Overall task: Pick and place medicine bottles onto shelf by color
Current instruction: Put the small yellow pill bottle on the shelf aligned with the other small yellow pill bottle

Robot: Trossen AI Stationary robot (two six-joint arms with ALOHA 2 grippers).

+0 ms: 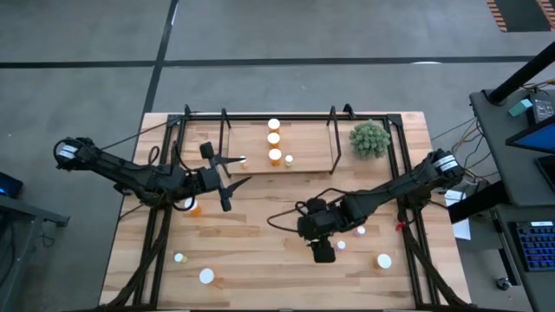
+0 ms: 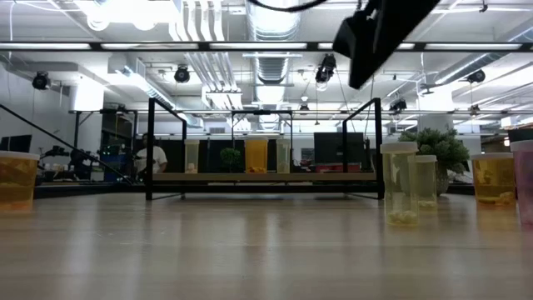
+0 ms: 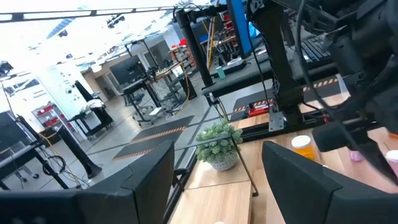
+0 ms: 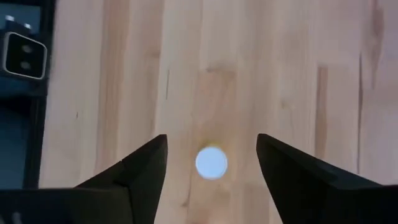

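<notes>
Below the right pincer (image 4: 211, 155), open, a bottle (image 4: 211, 163) stands on bare table (image 4: 280, 62)

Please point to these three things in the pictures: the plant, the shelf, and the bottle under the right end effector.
plant (image 1: 370, 139): high view, middle of its green ball.
shelf (image 1: 308, 160): high view, bare part of its wooden board.
bottle (image 4: 211, 162): right wrist view, middle of its white cap, between the open fingers.
</notes>
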